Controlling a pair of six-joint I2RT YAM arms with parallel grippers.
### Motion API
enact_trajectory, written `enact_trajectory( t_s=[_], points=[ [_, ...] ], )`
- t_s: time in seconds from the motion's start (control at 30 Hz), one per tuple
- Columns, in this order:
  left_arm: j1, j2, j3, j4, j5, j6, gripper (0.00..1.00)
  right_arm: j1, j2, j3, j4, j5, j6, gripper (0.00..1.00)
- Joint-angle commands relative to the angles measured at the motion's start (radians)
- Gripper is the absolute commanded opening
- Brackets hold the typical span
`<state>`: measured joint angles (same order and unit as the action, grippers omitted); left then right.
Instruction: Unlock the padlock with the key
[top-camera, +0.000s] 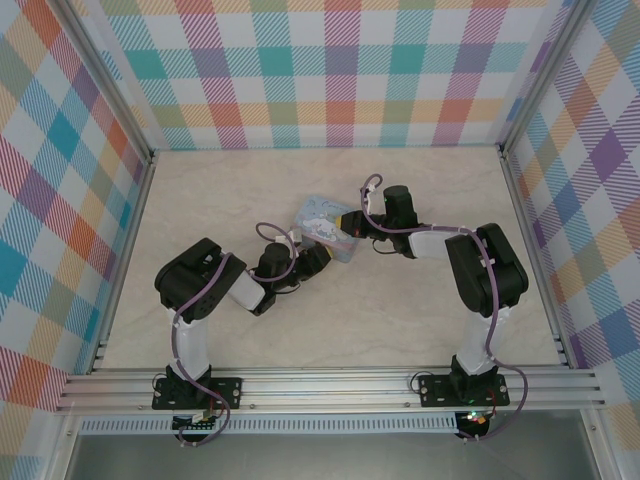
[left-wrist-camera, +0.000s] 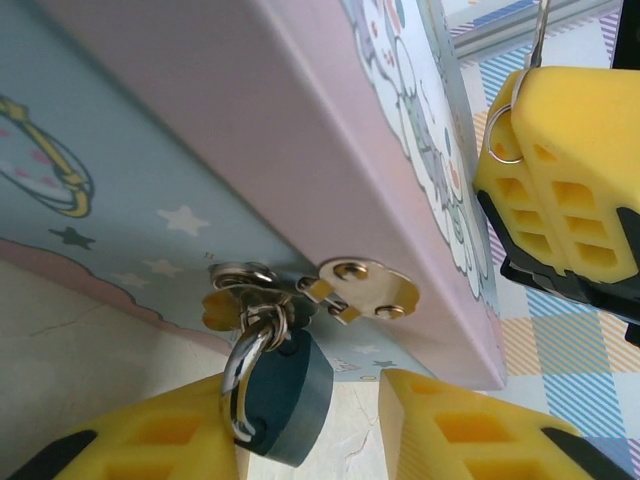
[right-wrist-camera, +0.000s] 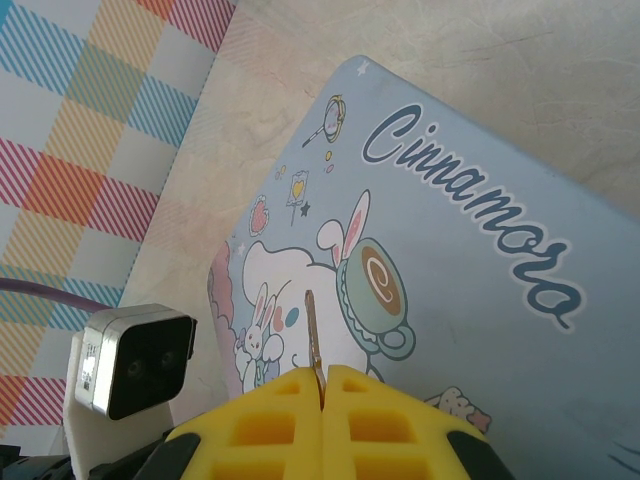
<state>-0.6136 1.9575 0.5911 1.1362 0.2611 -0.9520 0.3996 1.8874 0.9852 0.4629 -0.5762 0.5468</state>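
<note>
Fingers, overhead: left fingers (top-camera: 318, 258) beside and right fingers (top-camera: 352, 222) above the tin (top-camera: 322, 222) on the table (top-camera: 400, 330) | left wrist: parted around the padlock (left-wrist-camera: 290, 395) hanging from the tin's hasp (left-wrist-camera: 365, 287); clamp it steady, keyhole outward | right wrist: clenched on the key (right-wrist-camera: 313, 335); tin's edge crowds the approach

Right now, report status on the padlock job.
Left gripper jaws open, straddling the padlock, which hangs on the hasp of the tin. Right gripper shut on the key, above the tin's lid. Key not in lock; tin between them.
</note>
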Motion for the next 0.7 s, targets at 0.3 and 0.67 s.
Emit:
enact_trajectory(
  t_s=[0.3,0.67],
  points=[
    [-0.014,0.006,-0.007,0.056,-0.063,0.004,0.27,0.025,0.01,-0.019,-0.081,-0.02,0.016,0.0],
    [-0.014,0.033,0.018,0.052,-0.062,-0.011,0.24,0.028,0.006,-0.016,-0.085,-0.02,0.013,0.0]
  ],
)
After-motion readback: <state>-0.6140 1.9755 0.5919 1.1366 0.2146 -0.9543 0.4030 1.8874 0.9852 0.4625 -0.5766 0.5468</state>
